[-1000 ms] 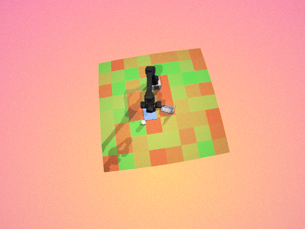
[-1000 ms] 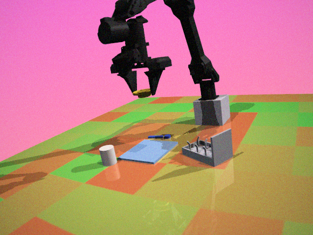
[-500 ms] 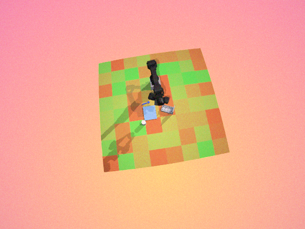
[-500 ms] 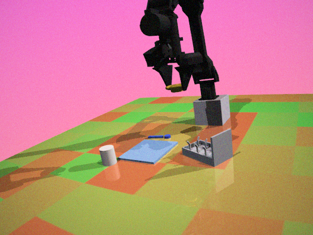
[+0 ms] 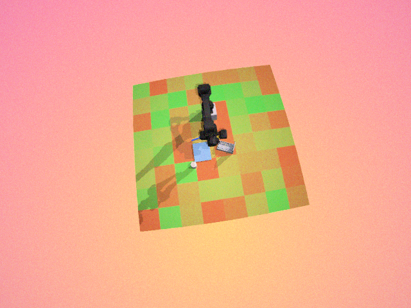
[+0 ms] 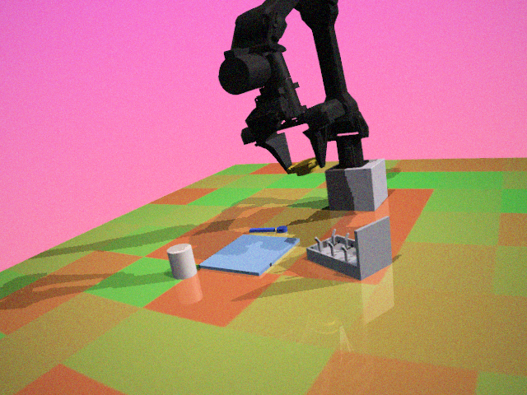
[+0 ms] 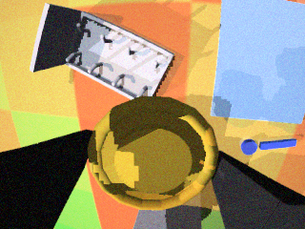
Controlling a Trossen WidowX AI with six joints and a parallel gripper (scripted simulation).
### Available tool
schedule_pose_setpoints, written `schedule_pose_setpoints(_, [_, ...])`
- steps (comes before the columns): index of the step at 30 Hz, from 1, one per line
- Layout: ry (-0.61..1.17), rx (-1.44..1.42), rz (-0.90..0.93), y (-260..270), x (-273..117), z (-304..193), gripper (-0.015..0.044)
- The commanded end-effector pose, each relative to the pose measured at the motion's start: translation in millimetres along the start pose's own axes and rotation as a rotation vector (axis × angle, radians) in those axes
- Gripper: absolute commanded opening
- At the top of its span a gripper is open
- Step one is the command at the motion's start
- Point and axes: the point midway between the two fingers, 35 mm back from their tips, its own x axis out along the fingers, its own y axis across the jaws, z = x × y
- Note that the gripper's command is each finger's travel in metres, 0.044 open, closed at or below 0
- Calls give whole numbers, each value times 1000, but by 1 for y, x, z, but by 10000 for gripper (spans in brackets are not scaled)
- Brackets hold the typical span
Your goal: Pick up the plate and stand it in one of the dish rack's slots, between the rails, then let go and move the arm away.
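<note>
My gripper (image 6: 303,159) clamps the yellow plate (image 7: 152,153) by its rim, carrying it flat, high above the checkered floor and up-and-behind the dish rack (image 6: 351,250). Pickup looks done; tilting the plate upright, slotting it between the rails, releasing and retreating remain. The rack's slots appear vacant, though the prongs are small here.

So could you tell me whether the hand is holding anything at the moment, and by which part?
The hand holds the yellow plate, gripped by opposite edges of its rim, lying flat.
</note>
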Motion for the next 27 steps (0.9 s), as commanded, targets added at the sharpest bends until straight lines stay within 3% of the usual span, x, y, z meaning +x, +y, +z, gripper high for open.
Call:
schedule_pose_setpoints(1, [37, -75, 53, -1, 13, -2, 0])
schedule_pose_setpoints(27, [-28, -585, 487, -6, 67, -1, 0])
